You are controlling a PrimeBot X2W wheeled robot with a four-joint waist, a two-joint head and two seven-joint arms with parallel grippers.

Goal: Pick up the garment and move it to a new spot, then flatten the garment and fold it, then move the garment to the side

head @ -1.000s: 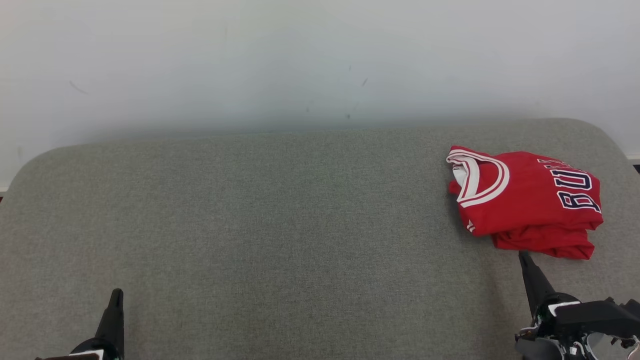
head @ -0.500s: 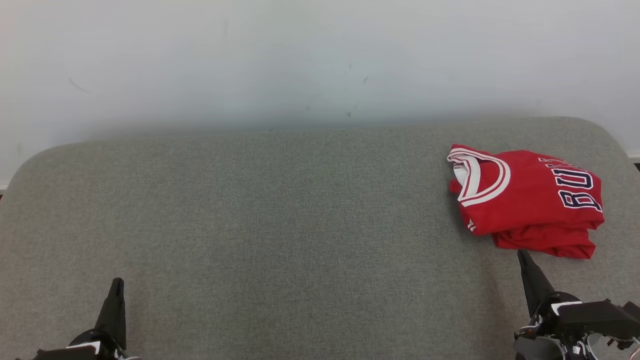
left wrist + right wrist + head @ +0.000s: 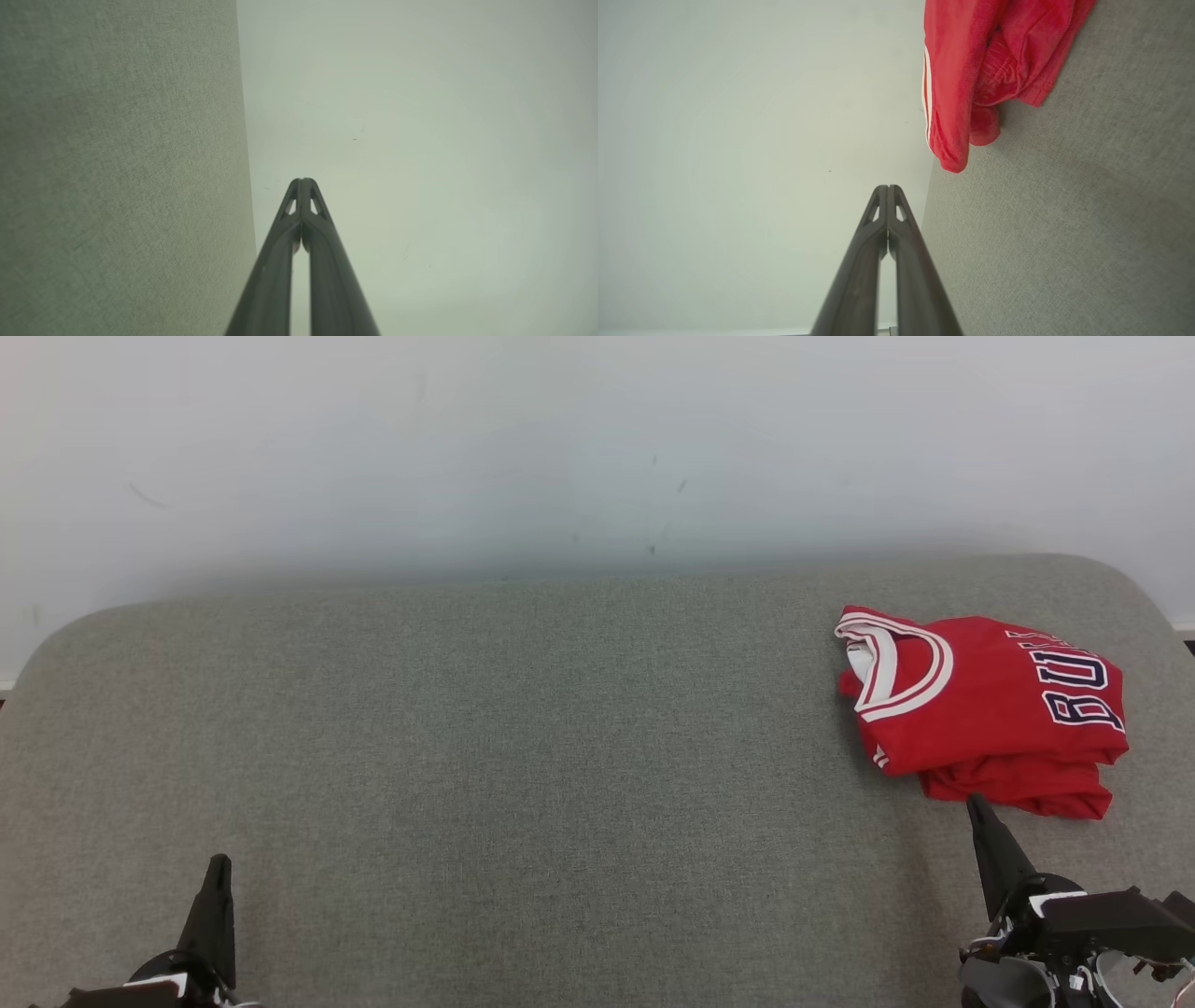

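The garment [image 3: 985, 709] is a red jersey with white collar trim and dark lettering, folded into a compact stack at the far right of the grey upholstered surface [image 3: 523, 737]. In the right wrist view the garment [image 3: 971, 79] shows edge-on ahead of the fingers. My right gripper [image 3: 977, 803] is shut and empty, its tip just short of the jersey's near edge; its fingers [image 3: 887, 191] are pressed together. At the lower left my left gripper [image 3: 219, 863] is shut and empty, far from the jersey, with its fingers [image 3: 302, 183] closed above the open grey fabric.
A pale wall [image 3: 560, 448] rises right behind the cushion's back edge. The cushion's corners are rounded at left and right. A wide stretch of grey fabric lies between the two grippers.
The right gripper's tip has crept a little up toward the jersey's near edge. The left gripper rose slightly early on, then held still. The garment has not moved.
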